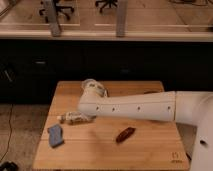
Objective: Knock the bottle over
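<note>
The bottle (71,118) is small and whitish with a mottled brown-and-white label. It is held on its side above the wooden table (150,150), left of centre, with its cap end to the left. My white arm reaches in from the right across the table. The gripper (86,117) is at the arm's lower left end, right against the bottle's right end and mostly hidden under the wrist. A clear plastic cup (90,84) stands just behind the arm's wrist.
A flat blue-grey object (55,135) lies near the table's front left. A dark red-and-black box (125,134) lies in front of the arm at centre. A small dark thing (150,91) peeks out behind the arm at the back right. A dark cabinet front stands behind the table.
</note>
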You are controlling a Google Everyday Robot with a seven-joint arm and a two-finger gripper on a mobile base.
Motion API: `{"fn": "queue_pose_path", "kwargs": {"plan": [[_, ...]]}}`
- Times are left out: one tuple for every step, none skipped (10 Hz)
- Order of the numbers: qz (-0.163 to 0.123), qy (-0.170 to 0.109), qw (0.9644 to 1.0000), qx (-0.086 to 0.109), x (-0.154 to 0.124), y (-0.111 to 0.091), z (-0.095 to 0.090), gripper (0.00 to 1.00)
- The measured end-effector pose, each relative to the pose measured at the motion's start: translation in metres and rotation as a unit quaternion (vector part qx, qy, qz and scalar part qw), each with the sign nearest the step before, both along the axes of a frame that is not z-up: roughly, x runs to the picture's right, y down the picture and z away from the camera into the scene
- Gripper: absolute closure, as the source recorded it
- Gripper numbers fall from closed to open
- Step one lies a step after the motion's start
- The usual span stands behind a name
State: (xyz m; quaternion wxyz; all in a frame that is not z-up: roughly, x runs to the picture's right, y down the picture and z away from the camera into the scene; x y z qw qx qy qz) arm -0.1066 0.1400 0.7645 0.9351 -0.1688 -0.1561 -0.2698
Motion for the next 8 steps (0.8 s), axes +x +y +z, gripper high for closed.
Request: {"fn": "queue_pose_path", "kwargs": {"plan": [[0.002,-0.001,1.0,0.003,-0.003,-0.004,0.004,0.98],[0.006,-0.001,1.0,0.006,0.0,-0.006,0.009,0.98],[0.006,-0.002,0.9999,0.009,0.006,-0.008,0.011,0.98],[0.008,-0.003,0.9999,0.012,0.01,-0.01,0.012,0.98],[0.009,-0.005,0.9998,0.016,0.009,-0.012,0.015,0.98],[0.013,-0.006,0.9997,0.021,0.001,-0.015,0.019,0.98],[0.015,-0.008,0.9996,0.024,-0.007,-0.017,0.021,0.98],[0.016,-0.011,0.9994,0.029,-0.017,-0.02,0.023,0.98]]}}
